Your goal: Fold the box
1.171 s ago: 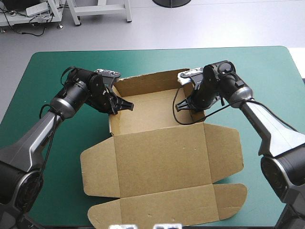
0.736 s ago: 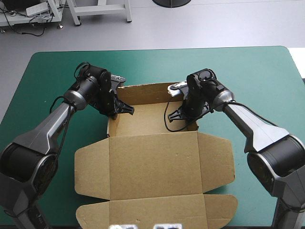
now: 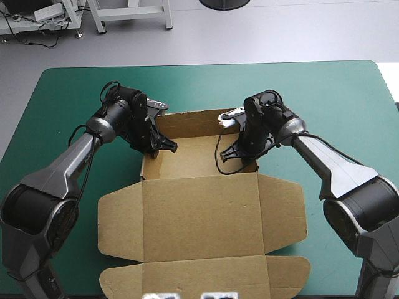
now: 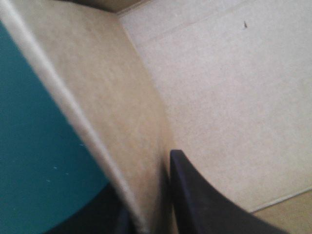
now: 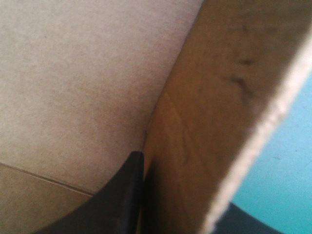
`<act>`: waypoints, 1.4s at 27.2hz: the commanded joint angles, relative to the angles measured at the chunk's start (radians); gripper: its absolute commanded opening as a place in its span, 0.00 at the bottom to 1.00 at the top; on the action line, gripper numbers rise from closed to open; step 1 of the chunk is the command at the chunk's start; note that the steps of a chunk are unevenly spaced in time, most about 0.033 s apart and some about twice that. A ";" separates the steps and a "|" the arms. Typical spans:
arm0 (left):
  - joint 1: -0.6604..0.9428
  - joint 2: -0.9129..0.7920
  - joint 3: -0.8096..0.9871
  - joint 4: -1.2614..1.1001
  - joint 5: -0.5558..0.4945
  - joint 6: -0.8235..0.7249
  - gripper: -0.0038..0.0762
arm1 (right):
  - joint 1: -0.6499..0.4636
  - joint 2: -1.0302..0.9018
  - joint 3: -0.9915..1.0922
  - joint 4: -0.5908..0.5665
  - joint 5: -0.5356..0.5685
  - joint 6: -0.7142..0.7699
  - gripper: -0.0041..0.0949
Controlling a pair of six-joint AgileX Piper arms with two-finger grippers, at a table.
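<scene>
The brown box [image 3: 202, 215] is lying mid-table as an open tray, with its lid spreading flat toward 6 o'clock and its long axis running 9 to 3. The left gripper [image 3: 159, 146] is pinching the tray's 9 o'clock wall [image 4: 97, 107] and the right gripper [image 3: 240, 149] its 3 o'clock wall [image 5: 219, 97], each with its black fingers nearly closed astride the board. Both arms are sitting equally near, over the teal-green cover [image 3: 68, 99].

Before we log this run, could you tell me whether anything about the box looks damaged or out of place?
Nothing stands out. The box is an open tray with its lid flat on the teal-green cover; the left gripper and the right gripper each pinch a raised side wall.
</scene>
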 commanded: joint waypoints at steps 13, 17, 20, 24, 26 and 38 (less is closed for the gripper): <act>-0.016 -0.078 -0.039 -0.040 0.011 0.030 0.57 | 0.014 -0.067 -0.032 0.022 0.007 -0.061 0.63; 0.007 -0.109 -0.039 -0.033 -0.018 0.001 0.57 | -0.008 -0.082 -0.032 -0.013 0.007 -0.045 0.65; 0.034 -0.116 -0.039 -0.043 -0.007 -0.024 0.59 | -0.043 -0.089 -0.032 -0.020 0.007 -0.036 0.68; 0.054 -0.116 -0.039 -0.040 -0.029 -0.106 0.59 | -0.070 -0.089 -0.032 -0.028 -0.010 -0.029 0.68; 0.055 -0.118 -0.039 -0.046 -0.049 -0.112 0.59 | -0.083 -0.089 -0.036 -0.028 -0.030 -0.029 0.68; 0.059 -0.240 -0.039 0.084 -0.247 -0.109 0.59 | -0.123 -0.138 -0.251 0.000 -0.027 -0.103 0.68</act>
